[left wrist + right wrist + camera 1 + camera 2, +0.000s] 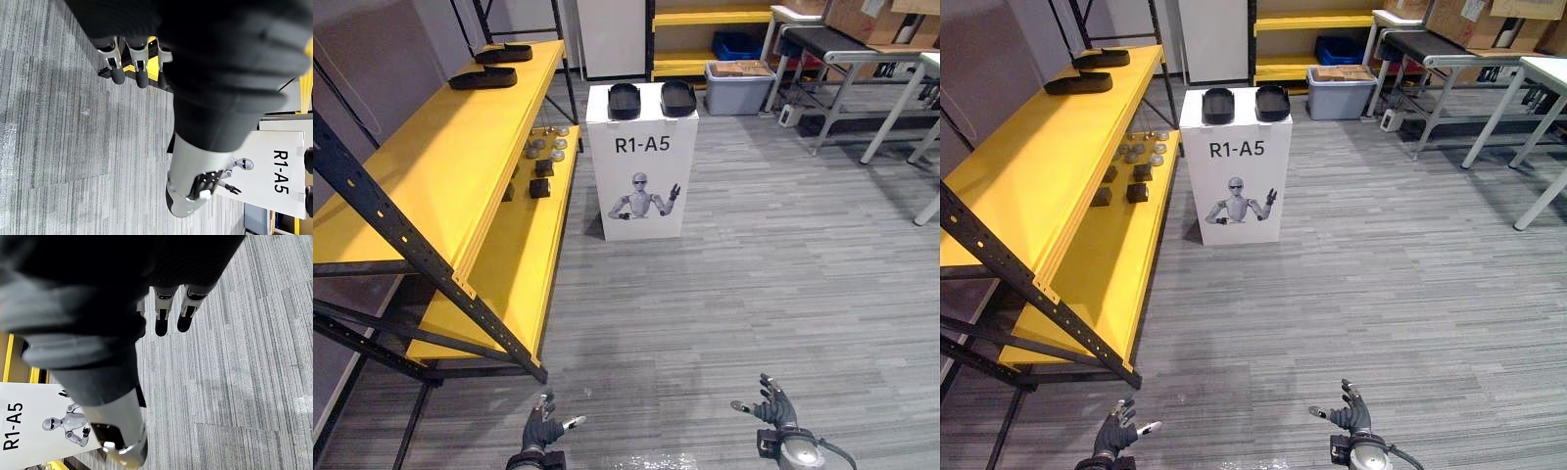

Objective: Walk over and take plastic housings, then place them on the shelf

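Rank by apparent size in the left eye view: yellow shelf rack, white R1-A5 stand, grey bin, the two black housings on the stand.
1. yellow shelf rack
2. white stand
3. grey bin, farther away
4. left housing and right housing look alike; tied

We read one label, "R1-A5" (642,145), in bold black characters on the front face of the white stand (602,196). Beneath it, on the same face, is a printed humanoid robot figure (644,196). Both wrist views catch the same label turned sideways. The stickers on the cardboard boxes (858,18) at the far worktop are too small for us to read.
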`<state>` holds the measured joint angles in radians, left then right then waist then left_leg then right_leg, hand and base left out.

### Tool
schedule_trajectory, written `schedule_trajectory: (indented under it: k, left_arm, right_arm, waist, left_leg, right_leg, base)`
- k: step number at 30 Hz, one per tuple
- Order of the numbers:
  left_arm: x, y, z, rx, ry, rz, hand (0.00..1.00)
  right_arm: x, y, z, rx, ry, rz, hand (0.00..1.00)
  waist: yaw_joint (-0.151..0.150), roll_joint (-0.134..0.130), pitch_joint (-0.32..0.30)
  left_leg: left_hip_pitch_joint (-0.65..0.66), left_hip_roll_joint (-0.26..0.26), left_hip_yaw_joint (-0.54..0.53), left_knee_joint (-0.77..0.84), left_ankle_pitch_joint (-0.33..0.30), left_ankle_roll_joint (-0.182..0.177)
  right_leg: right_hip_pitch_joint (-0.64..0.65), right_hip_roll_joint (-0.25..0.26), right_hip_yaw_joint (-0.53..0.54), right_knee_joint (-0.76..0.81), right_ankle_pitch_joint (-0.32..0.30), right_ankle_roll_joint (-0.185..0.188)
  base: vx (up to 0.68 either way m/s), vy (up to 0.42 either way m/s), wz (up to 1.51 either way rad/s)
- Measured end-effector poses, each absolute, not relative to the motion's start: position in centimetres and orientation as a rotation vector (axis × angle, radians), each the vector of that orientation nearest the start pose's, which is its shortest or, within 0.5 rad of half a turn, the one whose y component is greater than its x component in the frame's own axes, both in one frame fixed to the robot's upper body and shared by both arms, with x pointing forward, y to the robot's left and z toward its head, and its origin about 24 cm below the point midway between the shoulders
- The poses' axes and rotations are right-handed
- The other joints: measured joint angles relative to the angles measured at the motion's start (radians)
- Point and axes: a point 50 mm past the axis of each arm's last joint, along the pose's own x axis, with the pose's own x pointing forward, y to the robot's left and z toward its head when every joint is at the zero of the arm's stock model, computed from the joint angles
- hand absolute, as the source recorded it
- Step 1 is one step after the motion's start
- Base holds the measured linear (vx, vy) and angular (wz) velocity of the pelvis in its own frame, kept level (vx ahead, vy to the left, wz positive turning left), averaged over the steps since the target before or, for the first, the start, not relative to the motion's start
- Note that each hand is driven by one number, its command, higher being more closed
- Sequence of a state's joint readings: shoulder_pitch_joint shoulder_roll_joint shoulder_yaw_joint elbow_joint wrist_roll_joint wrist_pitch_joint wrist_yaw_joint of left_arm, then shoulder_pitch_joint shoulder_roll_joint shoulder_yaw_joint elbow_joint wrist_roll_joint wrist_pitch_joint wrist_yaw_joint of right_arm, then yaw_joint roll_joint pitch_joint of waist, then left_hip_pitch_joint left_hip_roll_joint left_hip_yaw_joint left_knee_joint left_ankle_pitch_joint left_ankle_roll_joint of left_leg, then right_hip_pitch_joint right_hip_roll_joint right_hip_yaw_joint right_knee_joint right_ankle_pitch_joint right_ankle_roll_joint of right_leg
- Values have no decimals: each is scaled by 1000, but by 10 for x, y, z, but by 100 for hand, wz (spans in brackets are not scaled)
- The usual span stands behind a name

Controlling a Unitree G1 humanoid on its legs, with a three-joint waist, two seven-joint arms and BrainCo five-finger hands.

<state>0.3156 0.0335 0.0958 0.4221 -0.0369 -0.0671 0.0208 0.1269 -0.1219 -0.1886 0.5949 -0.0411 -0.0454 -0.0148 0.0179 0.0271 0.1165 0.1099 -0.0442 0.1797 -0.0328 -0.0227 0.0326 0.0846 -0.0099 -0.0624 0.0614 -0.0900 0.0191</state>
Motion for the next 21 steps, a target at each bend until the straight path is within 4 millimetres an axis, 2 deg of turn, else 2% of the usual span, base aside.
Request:
schedule_trajectory:
  k: [4,6,7,8,10,11,13,15,16,17,18,19,20,21]
  left_arm:
    - [130,202,-96,-12,631,258,0]
    - [132,205,-94,-24,619,276,0]
    - [134,206,-91,-23,604,281,0]
    - [135,206,-90,-22,598,282,0]
    - [136,206,-90,-21,599,284,0]
    - [138,207,-90,-15,595,288,0]
    - [138,206,-90,-11,594,289,0]
    - [144,206,-88,-15,579,288,0]
    - [152,204,-85,-22,560,279,0]
    - [159,203,-82,-27,540,272,0]
    - [161,202,-81,-27,534,270,0]
    - [163,202,-80,-27,529,270,0]
    - [163,201,-81,-31,531,267,0]
    - [167,195,-81,-45,528,258,0]
  right_arm:
    - [169,-232,-95,-117,643,-250,0]
    - [170,-234,-94,-116,641,-258,0]
    - [169,-235,-94,-120,641,-267,0]
    - [170,-235,-94,-121,639,-268,0]
    - [176,-233,-92,-119,624,-265,0]
    - [178,-231,-91,-115,620,-262,0]
    - [180,-231,-91,-119,617,-257,0]
    - [187,-229,-87,-124,599,-242,0]
    - [188,-229,-87,-125,598,-242,0]
    - [188,-229,-87,-124,600,-242,0]
    - [188,-229,-87,-124,600,-242,0]
    - [189,-228,-87,-126,599,-240,0]
    - [189,-230,-87,-132,598,-242,0]
    - [194,-234,-83,-144,585,-242,0]
  waist:
    - [10,1,3]
    - [13,3,6]
    - [11,-3,12]
    - [11,0,14]
    - [9,3,29]
    - [-1,4,48]
    - [-1,7,54]
    - [-3,2,64]
    - [-12,9,77]
    - [-17,10,85]
    - [-18,9,86]
    - [-31,-2,79]
    - [-36,6,78]
    - [-26,31,77]
  left_leg:
    - [-39,7,26,53,-36,14]
    - [-65,10,34,116,-85,16]
    - [-80,5,33,169,-128,26]
    - [-80,2,32,188,-154,35]
    - [-72,5,28,199,-174,47]
    - [-42,4,16,205,-189,52]
    - [-12,11,9,204,-217,47]
    - [26,27,-3,196,-243,41]
    - [50,49,-25,195,-250,21]
    - [81,67,-48,184,-264,-4]
    - [97,77,-58,175,-272,-17]
    - [123,96,-86,173,-294,-54]
    - [129,111,-101,177,-300,-64]
    - [122,146,-103,197,-287,-89]
  right_leg:
    - [-33,3,25,21,-4,2]
    - [-59,-3,28,81,-49,11]
    - [-93,-17,23,181,-106,27]
    - [-122,-29,10,264,-131,39]
    - [-227,-54,-50,499,-137,49]
    - [-292,-86,-100,640,-150,52]
    - [-354,-116,-148,642,-161,42]
    - [-429,-117,-146,518,-154,45]
    - [-443,-102,-143,376,-110,38]
    - [-445,-86,-138,237,-16,38]
    - [-444,-78,-137,193,41,38]
    - [-436,-70,-135,166,183,6]
    - [-440,-65,-143,192,214,-42]
    - [-470,-45,-160,275,155,-62]
  base:
    - [6,11,-23]
    - [42,12,-10]
    - [72,12,0]
    - [97,28,-5]
    - [118,38,1]
    - [186,33,20]
    - [239,5,12]
    - [305,-54,19]
    - [554,-143,56]
    - [604,-177,61]
    - [576,-199,66]
    - [529,-246,54]
    - [659,-320,38]
    - [776,-394,16]
